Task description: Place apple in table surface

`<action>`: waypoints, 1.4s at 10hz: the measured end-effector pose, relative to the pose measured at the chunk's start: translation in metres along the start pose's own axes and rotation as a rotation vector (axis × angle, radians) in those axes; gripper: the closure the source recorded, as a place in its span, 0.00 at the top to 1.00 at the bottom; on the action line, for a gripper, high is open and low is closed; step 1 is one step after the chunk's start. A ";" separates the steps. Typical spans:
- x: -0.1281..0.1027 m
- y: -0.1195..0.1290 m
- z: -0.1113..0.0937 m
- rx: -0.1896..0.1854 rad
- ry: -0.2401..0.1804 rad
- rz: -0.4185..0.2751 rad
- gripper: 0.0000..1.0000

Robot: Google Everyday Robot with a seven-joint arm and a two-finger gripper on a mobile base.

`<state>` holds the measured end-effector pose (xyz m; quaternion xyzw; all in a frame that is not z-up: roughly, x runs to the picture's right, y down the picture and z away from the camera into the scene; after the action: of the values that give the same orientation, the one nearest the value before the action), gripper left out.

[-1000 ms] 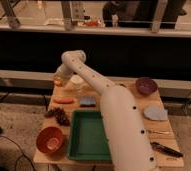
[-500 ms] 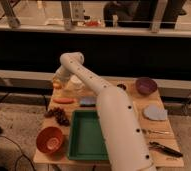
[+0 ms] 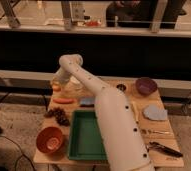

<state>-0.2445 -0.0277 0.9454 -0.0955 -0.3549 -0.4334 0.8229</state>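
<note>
The white arm (image 3: pixel 114 125) stretches forward and bends downward, pincer (image 3: pixel 57 84) low at its left.

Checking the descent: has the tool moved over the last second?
Yes, slightly. The tool, over the far-left corner of the table, has come down and a little left, judged against the purple bowl, which stayed put.

High view along arm (image 3: pixel 114 125) to fingers (image 3: pixel 58 83) at far-left table surface (image 3: pixel 130 96).
</note>
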 end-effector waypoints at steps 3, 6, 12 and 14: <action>-0.002 0.004 0.008 -0.008 -0.012 -0.002 0.39; 0.001 0.005 0.013 -0.006 -0.008 -0.012 0.39; 0.012 0.012 0.020 -0.001 -0.002 -0.008 0.39; 0.015 0.014 0.022 -0.001 -0.002 -0.006 0.39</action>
<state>-0.2391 -0.0186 0.9737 -0.0953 -0.3555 -0.4361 0.8212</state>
